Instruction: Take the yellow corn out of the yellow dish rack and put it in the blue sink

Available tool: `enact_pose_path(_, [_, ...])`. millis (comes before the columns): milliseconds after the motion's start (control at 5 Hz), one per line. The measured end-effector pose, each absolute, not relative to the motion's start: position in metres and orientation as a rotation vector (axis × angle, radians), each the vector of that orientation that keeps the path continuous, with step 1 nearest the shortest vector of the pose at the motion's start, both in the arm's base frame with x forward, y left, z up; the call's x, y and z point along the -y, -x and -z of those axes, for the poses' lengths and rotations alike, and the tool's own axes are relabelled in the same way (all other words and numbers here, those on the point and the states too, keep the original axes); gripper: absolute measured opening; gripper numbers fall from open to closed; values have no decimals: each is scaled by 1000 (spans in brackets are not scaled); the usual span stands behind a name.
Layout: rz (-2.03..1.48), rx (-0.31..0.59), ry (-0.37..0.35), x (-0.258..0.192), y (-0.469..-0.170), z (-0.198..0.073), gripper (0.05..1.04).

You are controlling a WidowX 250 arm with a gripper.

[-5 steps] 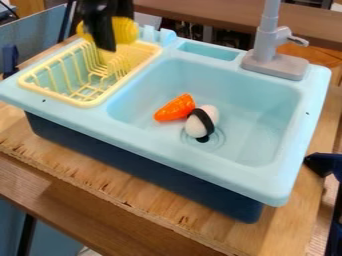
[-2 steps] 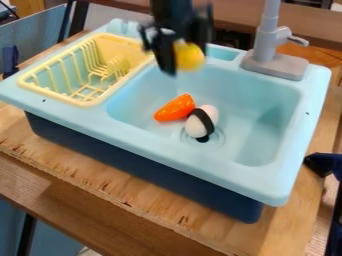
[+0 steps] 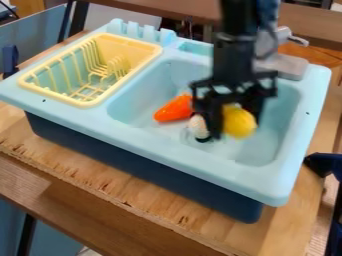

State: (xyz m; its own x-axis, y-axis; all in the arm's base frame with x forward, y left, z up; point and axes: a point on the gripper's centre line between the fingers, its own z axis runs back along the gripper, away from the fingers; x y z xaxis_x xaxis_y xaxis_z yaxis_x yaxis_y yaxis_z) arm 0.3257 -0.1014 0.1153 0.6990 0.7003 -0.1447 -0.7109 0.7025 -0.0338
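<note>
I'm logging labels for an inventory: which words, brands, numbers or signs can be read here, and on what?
None can be read.
The light blue sink, yellow dish rack, orange toy and yellow toy in the hand show no readable text.

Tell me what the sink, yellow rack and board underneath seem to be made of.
Sink: probably molded plastic, satin, with smooth rounded rims. Yellow rack: likely plastic, its ribs one even color. Board: wood, perhaps plywood, showing grain and a rough, splintered front edge.

Grey faucet [image 3: 290,66] — plywood board [image 3: 100,179]
</note>
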Motion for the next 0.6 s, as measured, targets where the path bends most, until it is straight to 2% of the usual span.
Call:
enact_pose_path(200, [-664, -136, 48, 120, -324, -106, 639])
enact_pose_path(600, [-464, -117, -40, 118, -348, -109, 639])
